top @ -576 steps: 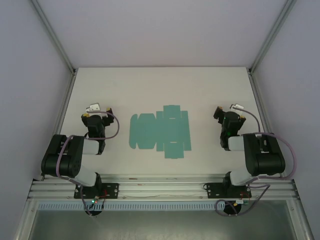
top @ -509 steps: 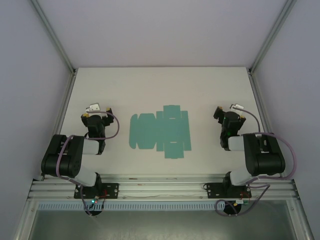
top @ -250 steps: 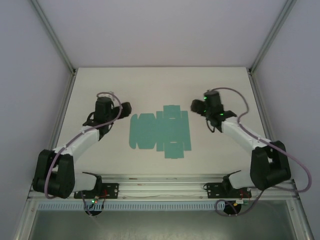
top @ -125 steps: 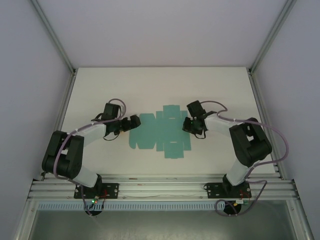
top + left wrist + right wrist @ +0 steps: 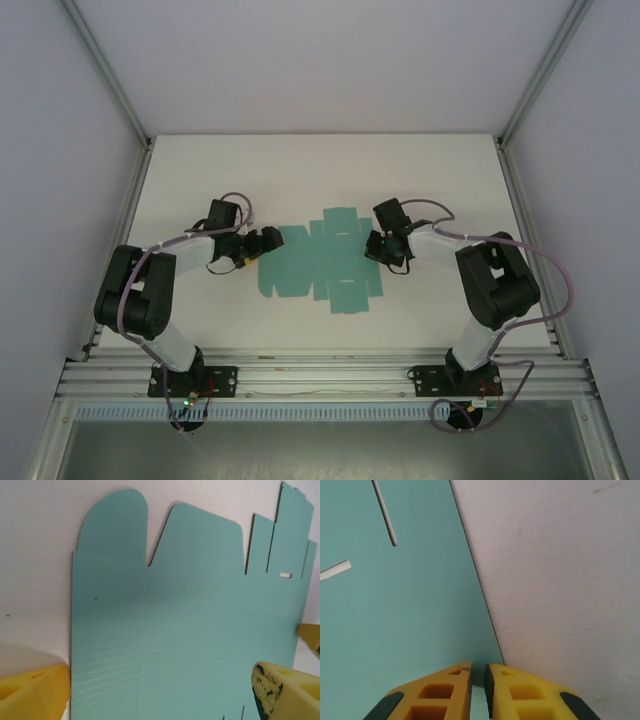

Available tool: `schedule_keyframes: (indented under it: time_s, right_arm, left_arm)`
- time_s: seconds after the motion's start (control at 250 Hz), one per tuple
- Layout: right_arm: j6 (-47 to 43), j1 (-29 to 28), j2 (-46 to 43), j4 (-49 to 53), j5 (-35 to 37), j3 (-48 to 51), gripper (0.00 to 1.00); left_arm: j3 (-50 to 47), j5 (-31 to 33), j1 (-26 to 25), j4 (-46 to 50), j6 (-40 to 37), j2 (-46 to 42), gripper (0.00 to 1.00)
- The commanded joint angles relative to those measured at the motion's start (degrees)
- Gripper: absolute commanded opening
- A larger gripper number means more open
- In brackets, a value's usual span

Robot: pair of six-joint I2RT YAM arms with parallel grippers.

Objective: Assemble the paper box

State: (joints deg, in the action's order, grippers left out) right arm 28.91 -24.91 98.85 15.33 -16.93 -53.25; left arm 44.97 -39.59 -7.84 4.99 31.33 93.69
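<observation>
Left pincer (image 5: 262, 243) (image 5: 160, 695) low over the bench (image 5: 300, 170), fingers (image 5: 31, 691) spread wide across the left end of the paper box (image 5: 320, 260) (image 5: 175, 630); the box is a flat teal blank lying mid-bench between the arms; right pincer (image 5: 378, 250) (image 5: 478, 680) pressed nearly together, tips at the blank's (image 5: 395, 605) right edge; grip on card unclear

White counter (image 5: 300, 170) carries a flat teal paper box (image 5: 322, 262)

The die-cut card lies unfolded at the centre of the frame, its flaps and tabs spread flat against the pale surface and slots cut through its panels. An aluminium rail (image 5: 320, 375) runs along the counter's lower edge.
</observation>
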Motion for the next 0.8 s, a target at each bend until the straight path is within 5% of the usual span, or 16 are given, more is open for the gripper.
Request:
schedule_keyframes:
  time_s: [0.0,0.428,0.795]
  right_arm:
    - [-1.61,0.19,5.25,5.52,1.56,3.59,0.18]
    - [-1.49,0.35,7.51,2.31,0.38,4.51,0.18]
    - [-0.80,0.47,7.85,-0.18,-0.61,5.79,0.18]
  left_arm:
    - [-0.88,-15.30,-3.28,-9.28,4.94,3.40,0.92]
    - [-5.52,-23.48,-3.93,-31.59,17.62,-7.13,0.87]
    - [4.05,-13.52,-11.23,-12.35,7.71,-5.89,0.78]
